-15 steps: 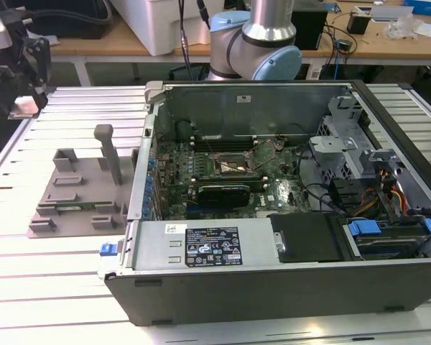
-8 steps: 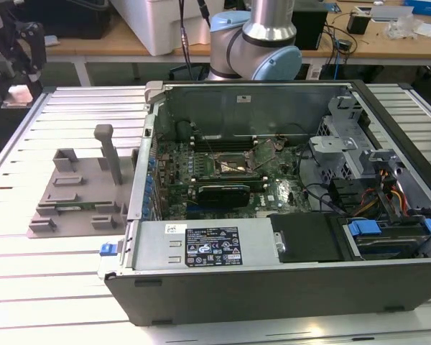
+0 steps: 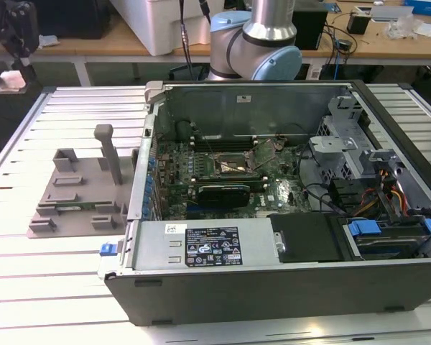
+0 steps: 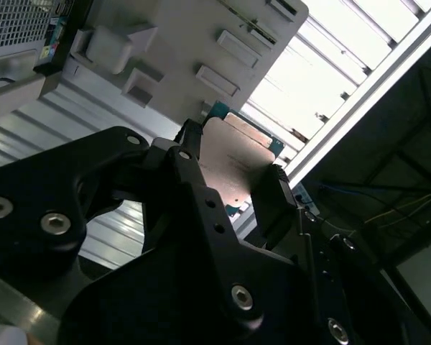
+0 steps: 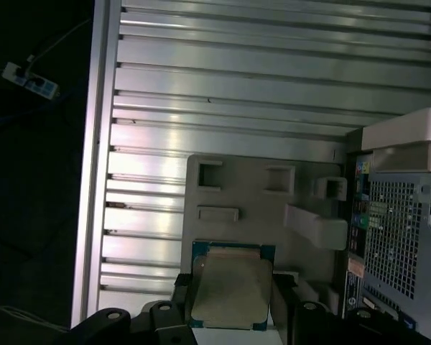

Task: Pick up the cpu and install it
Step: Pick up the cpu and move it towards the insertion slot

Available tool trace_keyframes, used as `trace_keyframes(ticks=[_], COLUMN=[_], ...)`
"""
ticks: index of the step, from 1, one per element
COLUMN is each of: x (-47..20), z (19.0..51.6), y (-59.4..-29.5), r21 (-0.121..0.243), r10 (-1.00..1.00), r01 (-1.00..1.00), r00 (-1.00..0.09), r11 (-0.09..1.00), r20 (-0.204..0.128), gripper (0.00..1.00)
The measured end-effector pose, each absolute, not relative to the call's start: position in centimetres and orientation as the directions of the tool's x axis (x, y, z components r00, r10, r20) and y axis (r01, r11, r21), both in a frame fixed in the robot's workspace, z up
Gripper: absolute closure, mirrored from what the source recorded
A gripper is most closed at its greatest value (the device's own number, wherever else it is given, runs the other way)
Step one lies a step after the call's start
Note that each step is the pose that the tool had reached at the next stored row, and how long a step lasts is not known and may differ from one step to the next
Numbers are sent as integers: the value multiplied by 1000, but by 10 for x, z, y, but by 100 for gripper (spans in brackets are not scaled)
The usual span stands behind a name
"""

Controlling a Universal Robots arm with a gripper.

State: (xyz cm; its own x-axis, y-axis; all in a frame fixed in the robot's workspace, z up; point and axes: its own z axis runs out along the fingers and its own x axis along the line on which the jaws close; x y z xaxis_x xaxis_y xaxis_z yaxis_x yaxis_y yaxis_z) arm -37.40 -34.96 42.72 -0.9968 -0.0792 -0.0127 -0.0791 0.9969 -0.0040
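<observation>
The cpu (image 5: 230,291) is held in the gripper (image 4: 233,180). The two black fingers (image 4: 194,180) are closed on opposite edges of the chip, and its pale metal top and teal-green rim are left showing between them in both wrist views. The chip is held high above a far corner of the grey fixture tray (image 5: 251,194), which lies on the slatted metal table (image 5: 237,93) just beside the open computer case (image 3: 273,280). It is raised well off the tray.

The step in hand is judged to be the end of the pick-up: the chip is grasped but not yet brought to the board. In the exterior view the tray is seen on that view's left and the case on its right. The square metal-framed socket (image 3: 233,167) lies inside the case, just beyond the long black expansion card (image 3: 219,192).

For the install, a carry over the case wall would be called for. The chip would have to be kept level, lined up squarely with the socket frame, and lowered flat without being pressed in at a tilt.
</observation>
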Motion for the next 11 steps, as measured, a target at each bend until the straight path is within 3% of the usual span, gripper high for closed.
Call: trace_keyframes(ticks=[11], x=[-374], z=[457], y=[-350], r21=[-4], r10=[-79], r01=[-79], r00=[-997], r11=[997], r20=[-13], gripper=[47])
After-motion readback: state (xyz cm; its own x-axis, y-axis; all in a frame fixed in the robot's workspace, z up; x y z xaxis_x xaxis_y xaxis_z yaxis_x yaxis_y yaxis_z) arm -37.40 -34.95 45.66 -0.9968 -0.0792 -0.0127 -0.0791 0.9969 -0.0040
